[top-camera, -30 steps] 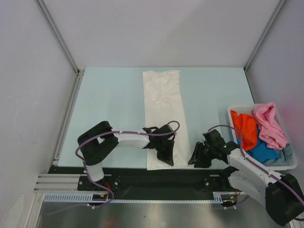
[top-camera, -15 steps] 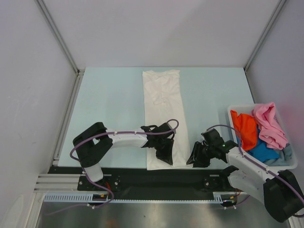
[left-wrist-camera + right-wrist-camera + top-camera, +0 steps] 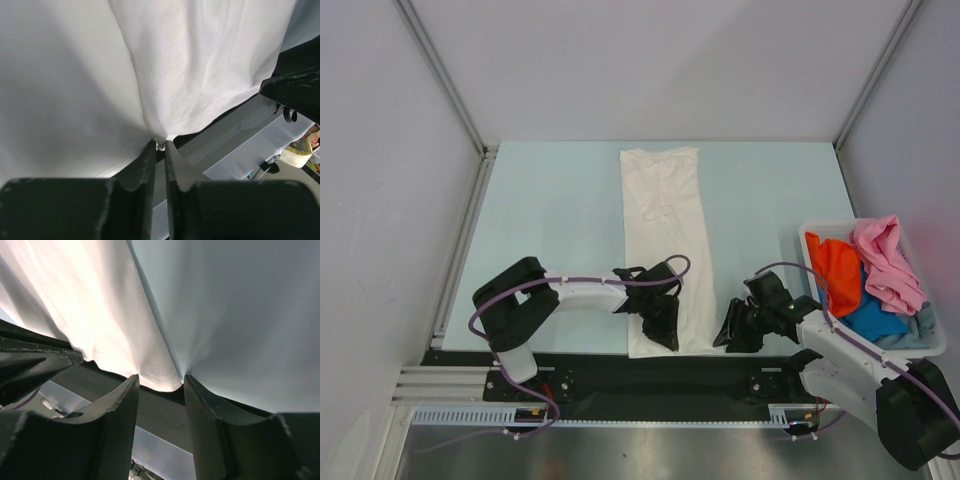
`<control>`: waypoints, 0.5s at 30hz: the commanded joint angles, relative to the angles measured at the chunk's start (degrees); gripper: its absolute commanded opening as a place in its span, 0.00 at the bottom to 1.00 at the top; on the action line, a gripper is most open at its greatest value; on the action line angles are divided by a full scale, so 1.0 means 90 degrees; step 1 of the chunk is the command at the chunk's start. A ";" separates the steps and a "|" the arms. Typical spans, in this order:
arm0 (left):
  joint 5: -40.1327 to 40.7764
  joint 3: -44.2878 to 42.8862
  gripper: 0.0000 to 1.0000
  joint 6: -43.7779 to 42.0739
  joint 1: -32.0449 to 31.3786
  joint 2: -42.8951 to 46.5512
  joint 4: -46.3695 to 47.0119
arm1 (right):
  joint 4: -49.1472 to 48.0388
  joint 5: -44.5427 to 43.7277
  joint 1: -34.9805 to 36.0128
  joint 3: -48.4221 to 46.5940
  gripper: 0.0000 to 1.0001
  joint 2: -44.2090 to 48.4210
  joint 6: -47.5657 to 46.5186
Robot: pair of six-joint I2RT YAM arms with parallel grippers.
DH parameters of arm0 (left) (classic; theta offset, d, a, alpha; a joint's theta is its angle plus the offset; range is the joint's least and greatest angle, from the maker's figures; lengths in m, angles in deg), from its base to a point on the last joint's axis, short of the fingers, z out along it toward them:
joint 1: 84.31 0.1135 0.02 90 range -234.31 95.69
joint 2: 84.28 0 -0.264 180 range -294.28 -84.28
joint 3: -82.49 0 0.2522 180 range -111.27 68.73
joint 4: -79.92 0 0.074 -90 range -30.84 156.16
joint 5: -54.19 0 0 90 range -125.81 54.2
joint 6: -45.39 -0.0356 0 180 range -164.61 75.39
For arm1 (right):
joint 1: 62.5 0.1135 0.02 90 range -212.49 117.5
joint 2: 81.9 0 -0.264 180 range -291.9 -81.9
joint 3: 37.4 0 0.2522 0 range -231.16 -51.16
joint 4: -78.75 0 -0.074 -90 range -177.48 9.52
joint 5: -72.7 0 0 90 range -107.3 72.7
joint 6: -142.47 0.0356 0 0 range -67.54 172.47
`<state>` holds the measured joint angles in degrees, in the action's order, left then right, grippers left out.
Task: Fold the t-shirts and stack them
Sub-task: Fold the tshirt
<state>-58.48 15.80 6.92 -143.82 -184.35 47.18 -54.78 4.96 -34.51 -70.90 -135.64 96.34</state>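
A white t-shirt (image 3: 665, 230), folded into a long narrow strip, lies down the middle of the pale blue mat (image 3: 550, 220). My left gripper (image 3: 663, 325) is at the strip's near hem. In the left wrist view its jaws (image 3: 160, 145) stand almost together, with a small pucker of the white cloth (image 3: 175, 65) pinched at their tips. My right gripper (image 3: 732, 335) is at the near right corner of the strip. It is open (image 3: 160, 382), its fingers either side of the hem corner (image 3: 165, 382) and not closed on it.
A pale plastic bin (image 3: 810, 232) at the right edge holds crumpled pink (image 3: 885, 260), orange (image 3: 835, 270), bright blue (image 3: 875, 320) and grey-blue (image 3: 923, 325) t-shirts. A black rail (image 3: 710, 372) runs along the mat's near edge. White walls enclose the table.
My left gripper has slid slightly left and nearer along the hem, and its jaws have parted a hair. The right arm has barely moved.
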 commanded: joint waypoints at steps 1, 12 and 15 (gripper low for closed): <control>0.0020 -0.0018 0.20 0.0037 0.0010 0.0103 0.0039 | 0.0438 -0.0550 -0.0024 0.0046 0.48 0.0013 -0.0139; 0.0283 -0.0661 0.35 -0.0608 -0.0029 0.0728 -0.0771 | 0.0535 -0.0627 -0.0014 -0.0022 0.47 0.0315 -0.0032; 0.0303 -0.1023 0.28 -0.0744 -0.0029 0.0826 -0.0889 | 0.0642 -0.0657 -0.0024 -0.0139 0.47 0.0346 -0.0012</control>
<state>-56.93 11.32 3.38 -143.88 -180.73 40.75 -52.33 2.58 -34.51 -70.90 -133.02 96.41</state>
